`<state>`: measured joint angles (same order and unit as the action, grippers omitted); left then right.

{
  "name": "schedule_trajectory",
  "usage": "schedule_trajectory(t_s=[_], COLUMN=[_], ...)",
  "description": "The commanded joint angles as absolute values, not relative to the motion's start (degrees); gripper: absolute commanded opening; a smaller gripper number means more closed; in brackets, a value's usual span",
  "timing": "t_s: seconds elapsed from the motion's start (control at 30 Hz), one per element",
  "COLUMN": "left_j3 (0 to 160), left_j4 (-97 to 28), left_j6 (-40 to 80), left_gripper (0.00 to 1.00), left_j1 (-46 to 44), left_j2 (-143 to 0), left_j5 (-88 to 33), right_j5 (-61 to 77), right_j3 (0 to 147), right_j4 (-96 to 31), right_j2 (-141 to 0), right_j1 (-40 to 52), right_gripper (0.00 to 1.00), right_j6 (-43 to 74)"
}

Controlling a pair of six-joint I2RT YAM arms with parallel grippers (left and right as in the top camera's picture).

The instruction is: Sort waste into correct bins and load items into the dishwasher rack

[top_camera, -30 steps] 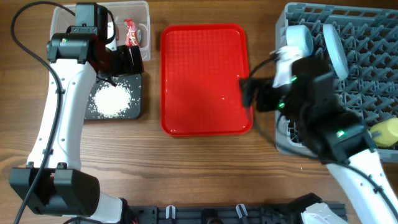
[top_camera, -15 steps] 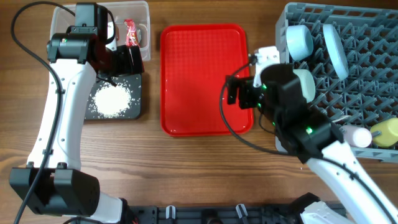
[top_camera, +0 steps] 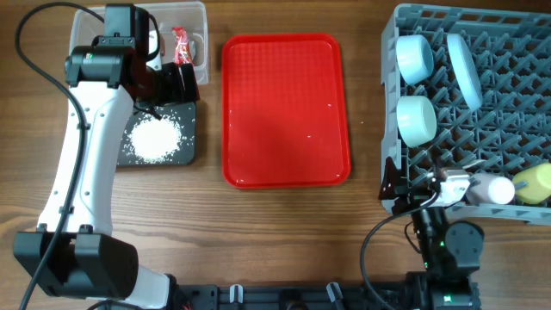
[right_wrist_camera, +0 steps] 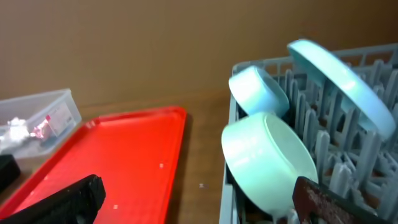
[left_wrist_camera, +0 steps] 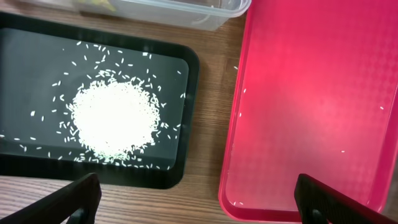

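Since a second ago our right tool (right_wrist_camera: 196,190) has drawn back off the red tray (top_camera: 284,86), spread wide and empty. Near bowl (top_camera: 416,119) and far bowl (top_camera: 414,56) sit in the rack (top_camera: 508,103). Our left tool (left_wrist_camera: 198,186), fingers apart, hangs over rice (left_wrist_camera: 112,121) in the black bin (left_wrist_camera: 37,56).

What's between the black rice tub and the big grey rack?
The flat red tray sits between the black tub and the grey rack, with wooden table showing either side; see the overhead view.
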<state>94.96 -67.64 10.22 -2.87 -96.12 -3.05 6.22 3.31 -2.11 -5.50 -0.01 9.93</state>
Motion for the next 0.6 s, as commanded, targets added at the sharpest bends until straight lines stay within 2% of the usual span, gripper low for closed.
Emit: schedule_trajectory(t_s=[0.0,0.57], left_j3=[94.76,94.54], left_j4=[-67.59,-65.36], left_j6=[10.76,10.76], left_gripper=[1.00,1.00], left_j1=[-2.66,-3.57], left_j2=[-96.44,-93.78], left_j5=[-3.33,-5.15], right_j5=[6.50,6.48], right_j3=[0.30,0.30], right_j4=[0.69,0.49], right_j2=[-1.39,-0.27], right_j1=[-0.25,-0.25], right_gripper=[1.00,1.00], right_j6=[9.04,9.17])
